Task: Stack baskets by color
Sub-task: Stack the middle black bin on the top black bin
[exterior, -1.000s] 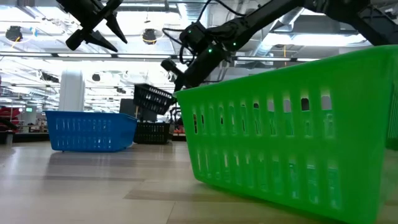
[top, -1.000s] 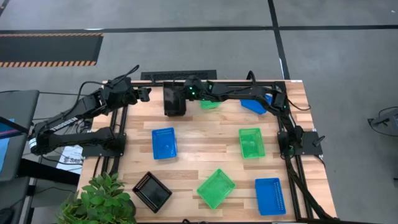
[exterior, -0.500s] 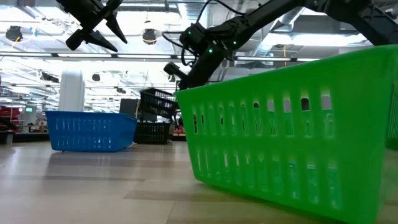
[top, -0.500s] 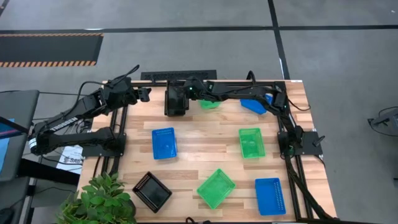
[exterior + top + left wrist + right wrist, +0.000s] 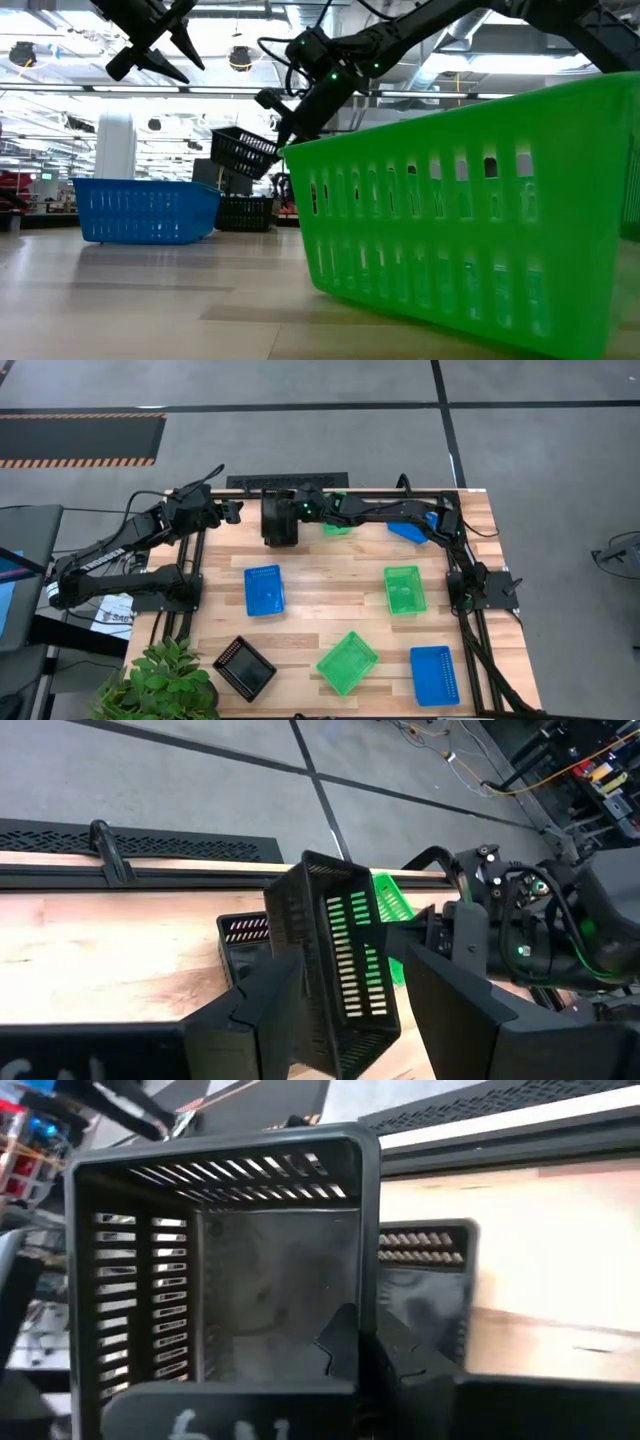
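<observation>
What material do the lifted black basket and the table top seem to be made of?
Black basket: probably moulded plastic with a slight sheen; its slotted walls are thin and even. Table top: looks like light wood, with visible plank seams and grain, and a smooth, possibly varnished finish.

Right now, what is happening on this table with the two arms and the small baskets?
The right gripper is shut on a black basket and holds it tilted in the air above another black basket at the far edge of the table. The left gripper hangs nearby, holding nothing. A third black basket, three green ones and three blue ones lie apart on the table, not yet stacked.
</observation>
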Robot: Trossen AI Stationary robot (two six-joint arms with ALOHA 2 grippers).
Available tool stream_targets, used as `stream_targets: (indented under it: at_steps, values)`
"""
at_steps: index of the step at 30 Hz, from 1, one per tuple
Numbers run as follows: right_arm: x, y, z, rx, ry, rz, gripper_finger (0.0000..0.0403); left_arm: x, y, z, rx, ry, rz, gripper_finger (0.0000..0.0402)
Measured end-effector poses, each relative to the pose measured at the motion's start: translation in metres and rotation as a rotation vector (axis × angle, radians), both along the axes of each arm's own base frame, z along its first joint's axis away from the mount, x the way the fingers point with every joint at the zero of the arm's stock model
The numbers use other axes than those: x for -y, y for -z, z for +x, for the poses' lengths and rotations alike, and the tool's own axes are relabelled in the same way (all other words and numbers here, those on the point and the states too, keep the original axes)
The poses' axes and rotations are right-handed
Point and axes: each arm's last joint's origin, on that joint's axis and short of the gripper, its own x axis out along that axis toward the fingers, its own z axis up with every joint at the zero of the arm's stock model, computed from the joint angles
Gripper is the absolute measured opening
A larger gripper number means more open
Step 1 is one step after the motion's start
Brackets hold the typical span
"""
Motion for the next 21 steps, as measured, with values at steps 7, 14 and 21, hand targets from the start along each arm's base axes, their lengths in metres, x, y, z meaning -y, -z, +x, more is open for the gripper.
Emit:
stream_targets:
  at_steps: [7, 14, 21]
  values:
    - [0.004, -0.001, -0.001, 0.024, 0.039, 0.019, 0.0012, 0.0, 0.0, 0.0, 0.0, 0.0, 0.0, 0.0165]
    - [0.003, 0.002, -0.003, -0.034, 0.018, -0.005, 0.0016, 0.0, 0.0, 0.0, -0.001, 0.0, 0.0, 0.0165]
    - [0.002, 0.028, 0.004, -0.055, -0.003, 0.047, 0.0023, 0.0, 0.0, 0.0, 0.001, 0.009, -0.005, 0.0165]
